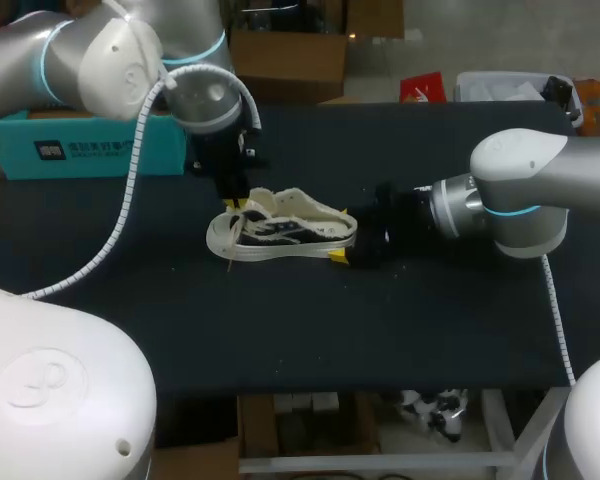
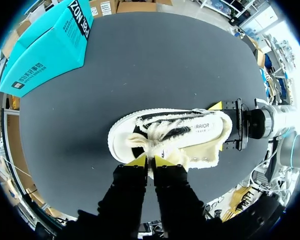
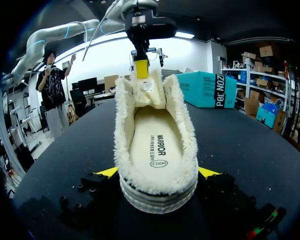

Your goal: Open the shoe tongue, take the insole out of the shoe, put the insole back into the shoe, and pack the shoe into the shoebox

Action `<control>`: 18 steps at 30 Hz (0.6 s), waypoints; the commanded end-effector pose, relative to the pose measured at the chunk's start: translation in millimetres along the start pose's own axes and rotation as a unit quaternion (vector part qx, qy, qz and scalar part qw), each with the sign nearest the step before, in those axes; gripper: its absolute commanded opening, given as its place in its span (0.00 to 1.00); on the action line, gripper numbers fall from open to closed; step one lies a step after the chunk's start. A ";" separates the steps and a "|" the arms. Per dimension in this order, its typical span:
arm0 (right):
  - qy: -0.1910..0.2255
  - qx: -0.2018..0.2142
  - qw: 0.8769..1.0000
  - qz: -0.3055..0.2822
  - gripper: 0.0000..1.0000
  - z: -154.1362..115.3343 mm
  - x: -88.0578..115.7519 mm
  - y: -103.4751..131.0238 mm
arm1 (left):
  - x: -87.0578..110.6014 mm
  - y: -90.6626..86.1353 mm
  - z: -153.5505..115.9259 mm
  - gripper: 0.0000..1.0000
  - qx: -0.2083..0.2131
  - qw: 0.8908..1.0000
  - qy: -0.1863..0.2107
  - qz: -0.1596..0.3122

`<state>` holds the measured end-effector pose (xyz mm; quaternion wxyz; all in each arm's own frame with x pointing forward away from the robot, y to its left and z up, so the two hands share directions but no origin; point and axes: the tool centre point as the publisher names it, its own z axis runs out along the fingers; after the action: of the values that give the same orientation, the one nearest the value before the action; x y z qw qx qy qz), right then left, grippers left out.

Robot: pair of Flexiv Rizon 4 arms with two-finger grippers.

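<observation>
Shoe [image 1: 290,228] — printed insole [image 3: 157,142], lettered teal shoebox [image 1: 80,150]

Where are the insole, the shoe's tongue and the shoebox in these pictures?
insole [image 3: 157,145], right wrist view, on its flat middle.
tongue [image 3: 149,95], right wrist view, on its raised upper part.
shoebox [image 1: 80,150], head view, on its teal front side.

In the head view my left arm [image 1: 110,60] covers part of the shoebox [image 1: 90,150]. In the right wrist view the raised tongue [image 3: 147,90] hides the front end of the insole [image 3: 157,145] (and the toe beyond it), while the heel of the shoe [image 3: 160,192] blocks only the inner part of my right gripper [image 3: 159,172].
</observation>
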<state>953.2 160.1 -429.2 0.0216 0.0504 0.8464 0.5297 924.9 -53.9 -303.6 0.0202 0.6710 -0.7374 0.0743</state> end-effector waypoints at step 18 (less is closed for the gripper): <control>0.002 -0.003 1.000 -0.001 0.00 0.1 -1.8 -4.1 | 32.7 -12.3 5.2 0.00 0.015 1.000 0.001 0.014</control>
<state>953.2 160.1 -429.5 0.0218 0.0504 0.8462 0.5300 928.7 -82.8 -301.1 0.0121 0.6589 -0.7461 0.0952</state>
